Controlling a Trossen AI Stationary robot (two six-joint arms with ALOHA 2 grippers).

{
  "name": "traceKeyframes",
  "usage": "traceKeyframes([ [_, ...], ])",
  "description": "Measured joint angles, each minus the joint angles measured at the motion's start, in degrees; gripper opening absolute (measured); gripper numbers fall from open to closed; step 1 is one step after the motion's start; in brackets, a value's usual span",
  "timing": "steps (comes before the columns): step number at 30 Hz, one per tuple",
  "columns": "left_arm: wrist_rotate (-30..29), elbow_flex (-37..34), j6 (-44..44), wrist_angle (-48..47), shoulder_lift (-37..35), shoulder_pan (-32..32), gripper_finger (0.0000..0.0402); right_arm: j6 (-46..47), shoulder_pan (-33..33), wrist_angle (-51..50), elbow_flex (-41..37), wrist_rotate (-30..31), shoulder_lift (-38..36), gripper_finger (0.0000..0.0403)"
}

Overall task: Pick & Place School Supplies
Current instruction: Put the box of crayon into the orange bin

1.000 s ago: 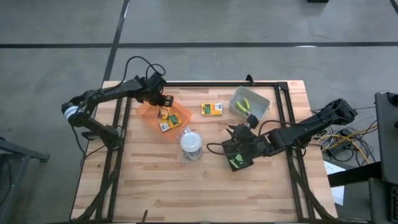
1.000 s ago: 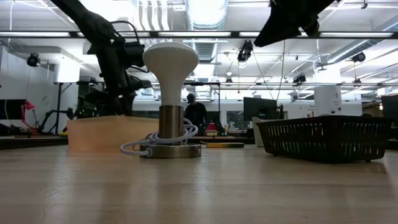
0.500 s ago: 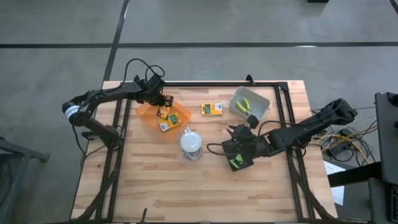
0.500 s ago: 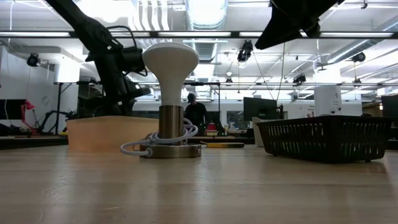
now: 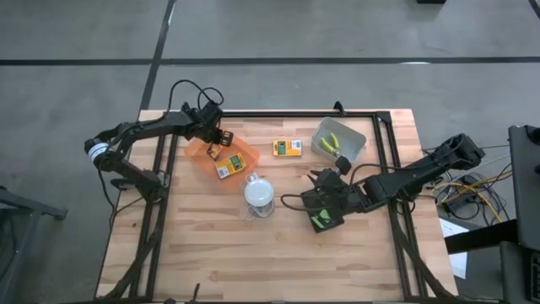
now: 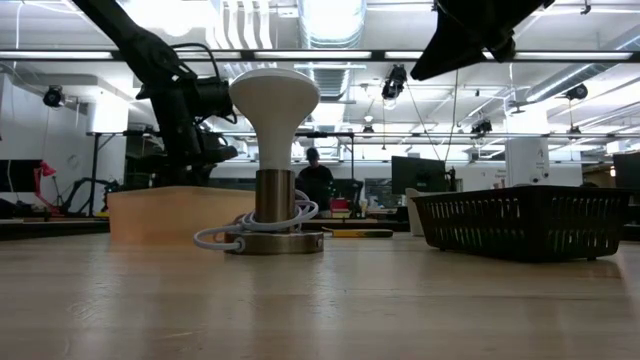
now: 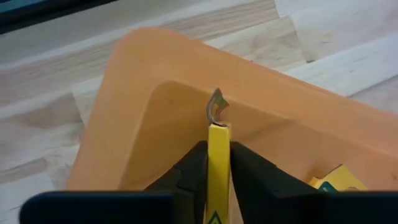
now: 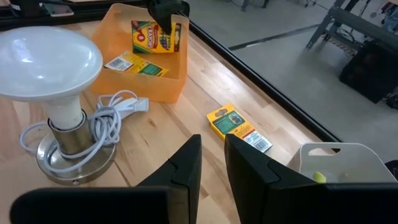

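Observation:
A yellow-and-green crayon box (image 8: pixel 155 37) stands upright in the orange tray (image 5: pixel 240 152) at the table's far left, with my left gripper (image 5: pixel 216 143) shut on it from above. A second printed box (image 8: pixel 134 64) lies flat on the tray floor. Another box (image 5: pixel 287 149) lies flat on the table between the trays. Yellow-green tools (image 5: pixel 331 143) lie in the grey tray (image 5: pixel 350 135). My right gripper (image 8: pixel 212 149) hovers over the black basket (image 5: pixel 314 204), open by a narrow gap, with nothing between its fingers. My left gripper pinches the crayon box between its two fingers, one on each broad face, with the narrow edge (image 7: pixel 217 149) showing between them. The fingers come slanting down from above onto the box's top end (image 8: pixel 169 26). The box stands upright; whether its lower end touches the tray floor I cannot tell.
A white domed lamp (image 5: pixel 260 192) on a round base, with its cord coiled around the foot, stands mid-table between the orange tray and the black basket. A green item (image 5: pixel 321 221) lies in the basket. A dark frame rail (image 5: pixel 295 113) runs along the far edge.
My left gripper has tipped and turned a little over the orange tray, and the crayon box has turned with it. The right arm has kept still.

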Motion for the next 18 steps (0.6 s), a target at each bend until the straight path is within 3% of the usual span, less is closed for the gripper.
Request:
traceKeyframes([
  [6, 0.9, 0.0, 2.1, -0.1, 0.0, 0.0, 0.0097, 2.8, 0.0, 0.0, -0.9, 0.0, 0.0, 0.0068],
  [9, 2.8, 0.0, -0.9, -0.1, 0.0, 0.0, 0.0108, 4.1, 0.0, 0.0, -1.5, 0.0, 0.0, 0.0068],
  [18, -0.3, 0.0, 0.1, -0.7, 0.0, 0.0, 0.0137, 5.7, 0.0, 0.0, -1.8, 0.0, 0.0, 0.0068],
])
